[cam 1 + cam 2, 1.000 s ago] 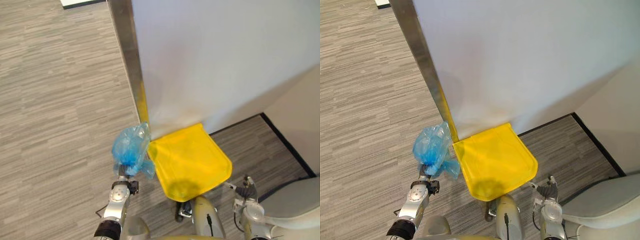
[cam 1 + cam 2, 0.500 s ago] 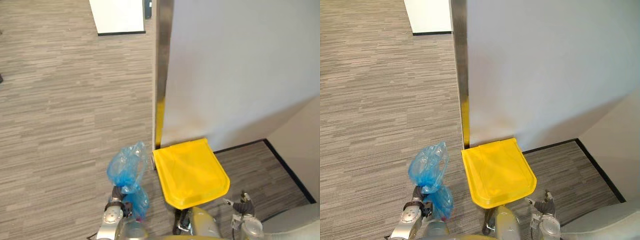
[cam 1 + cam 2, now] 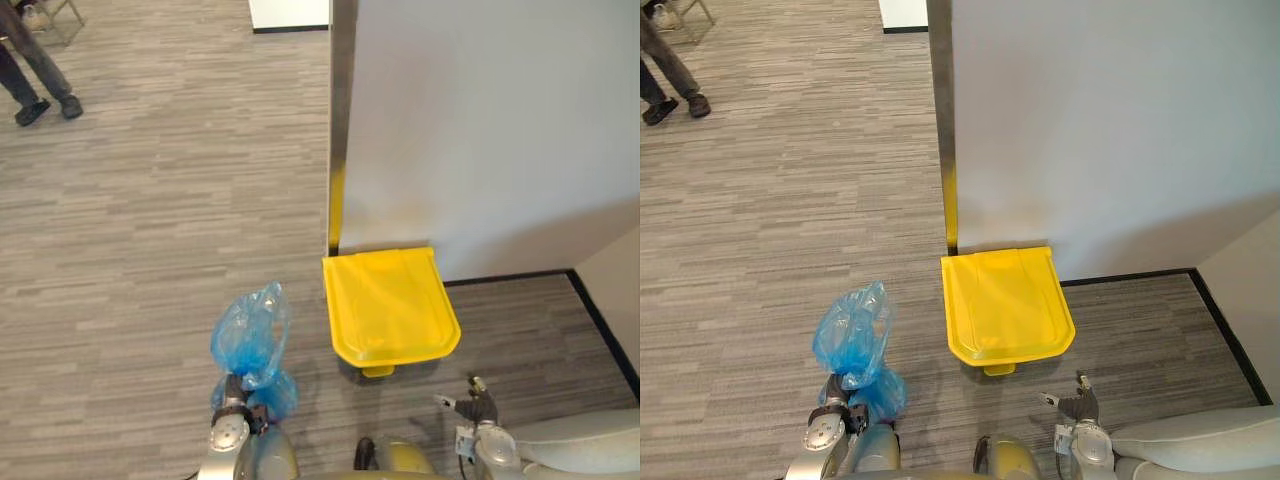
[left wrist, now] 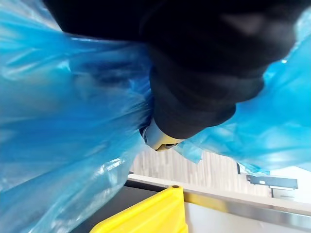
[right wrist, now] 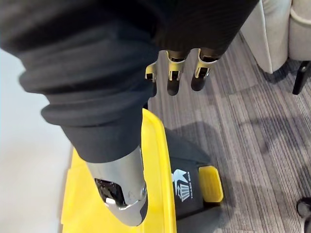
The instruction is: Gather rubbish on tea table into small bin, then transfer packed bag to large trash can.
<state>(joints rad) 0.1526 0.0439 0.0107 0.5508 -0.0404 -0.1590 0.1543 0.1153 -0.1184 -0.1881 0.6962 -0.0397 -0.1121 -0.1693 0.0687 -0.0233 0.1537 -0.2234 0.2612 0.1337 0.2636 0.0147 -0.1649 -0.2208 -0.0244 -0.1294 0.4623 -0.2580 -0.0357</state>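
Note:
My left hand (image 3: 231,409) is shut on the gathered neck of a blue plastic bag (image 3: 250,334), which bulges above and below the grip over the floor. In the left wrist view the blue bag (image 4: 58,121) wraps round the hand (image 4: 158,138). To its right the large trash can (image 3: 390,305) stands against the wall, its yellow lid down and a yellow pedal (image 3: 377,372) at its front. My right hand (image 3: 472,405) hangs open in front of the can, holding nothing; its fingers (image 5: 175,73) slant forward and down.
A white partition with a metal edge post (image 3: 342,120) rises behind the can. A person's legs (image 3: 35,70) stand at the far left on the grey wood-look floor (image 3: 150,220). Beige upholstered furniture (image 3: 575,450) sits at my lower right.
The camera has swung and the whole picture has shifted; the can now appears further off and square to me. A person's legs have come into view. The bag stays in my left hand.

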